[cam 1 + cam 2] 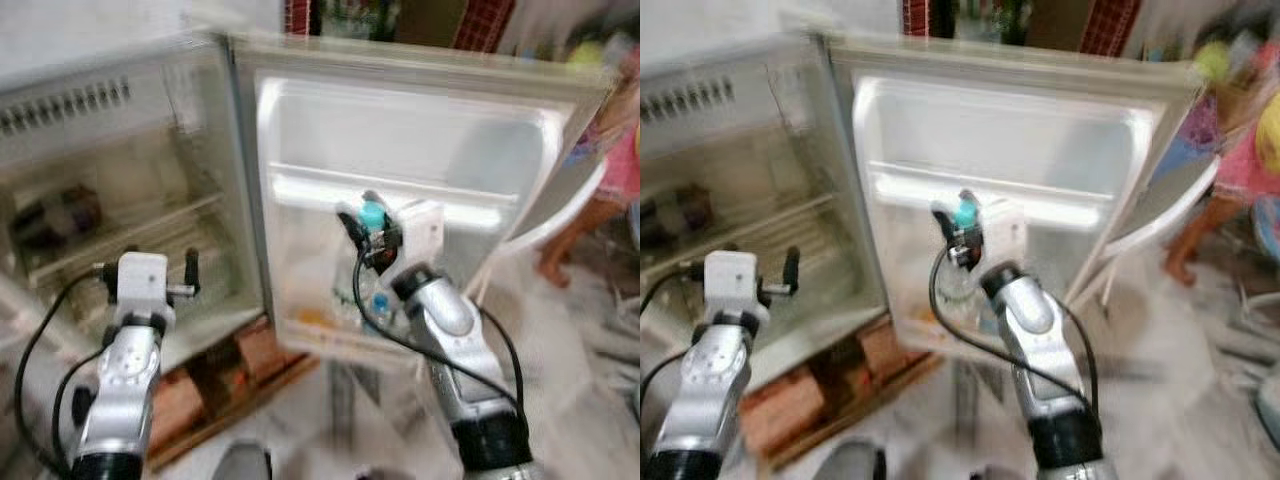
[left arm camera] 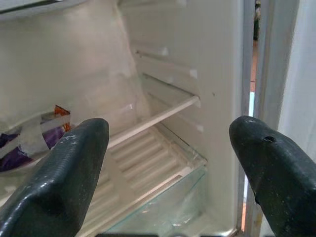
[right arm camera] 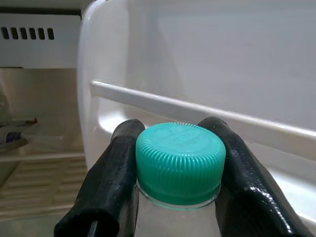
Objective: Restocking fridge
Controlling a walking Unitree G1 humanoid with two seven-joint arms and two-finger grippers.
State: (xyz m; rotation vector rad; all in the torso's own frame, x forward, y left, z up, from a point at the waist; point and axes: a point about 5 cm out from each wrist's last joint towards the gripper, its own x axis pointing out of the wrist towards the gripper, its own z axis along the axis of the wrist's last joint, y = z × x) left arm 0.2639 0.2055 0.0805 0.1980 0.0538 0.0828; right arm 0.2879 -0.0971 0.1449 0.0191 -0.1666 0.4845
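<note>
My right gripper (image 1: 360, 215) is shut on a clear bottle with a teal cap (image 3: 180, 160), gripping it just below the cap (image 1: 372, 214). It holds the bottle in front of the open fridge door (image 1: 420, 150), above the door's lower shelf where another bottle with a blue cap (image 1: 379, 303) stands. My left gripper (image 1: 160, 265) is open, raised in front of the fridge's main compartment (image 1: 110, 220), with nothing between its fingers (image 2: 64, 173). A purple and orange packet (image 2: 29, 143) lies on a wire shelf (image 2: 148, 123) inside.
The fridge stands on bricks and a wooden board (image 1: 240, 370). A person in pink (image 1: 610, 170) stands at the right beside the door. A glass drawer cover (image 2: 163, 197) sits under the wire shelf. The head views are blurred.
</note>
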